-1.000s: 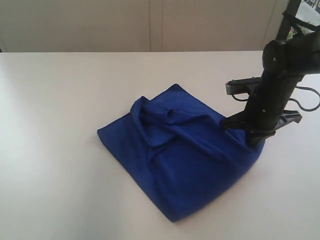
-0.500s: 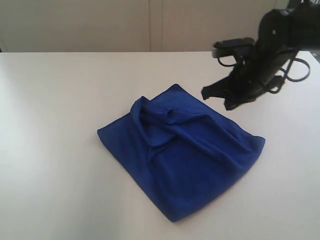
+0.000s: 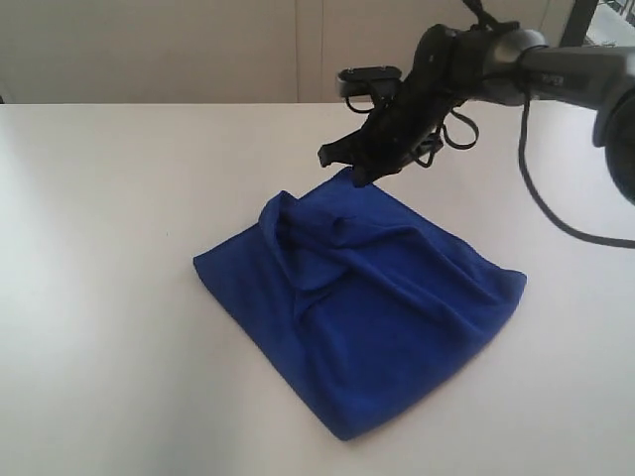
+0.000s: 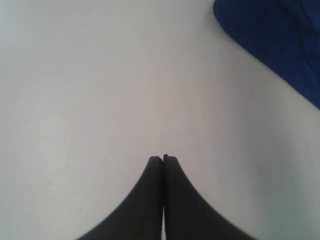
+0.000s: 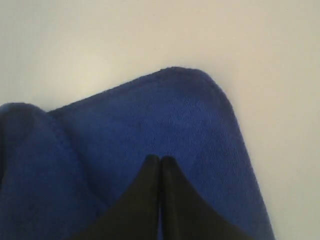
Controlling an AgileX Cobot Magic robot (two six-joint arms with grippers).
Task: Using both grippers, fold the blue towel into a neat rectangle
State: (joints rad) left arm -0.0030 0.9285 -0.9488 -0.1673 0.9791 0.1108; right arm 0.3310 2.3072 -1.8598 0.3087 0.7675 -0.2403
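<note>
Two findings at inspection

Found blue towel [image 3: 367, 307] lying rumpled, loosely folded, on white table [image 3: 119, 297]. Noted right gripper [image 3: 344, 167] over towel's far corner, jaws pressed together, grasping nothing; contact not determinable. Noted left gripper [image 4: 163, 158] likewise clenched empty above bare table, towel edge nearby.

White table [image 3: 109, 327], beige panelled wall [image 3: 149, 50] behind

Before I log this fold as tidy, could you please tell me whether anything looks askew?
Yes: the towel is not flat. A bunched ridge of cloth stands up on its top, toward the far left side, so the fold looks rumpled.
</note>
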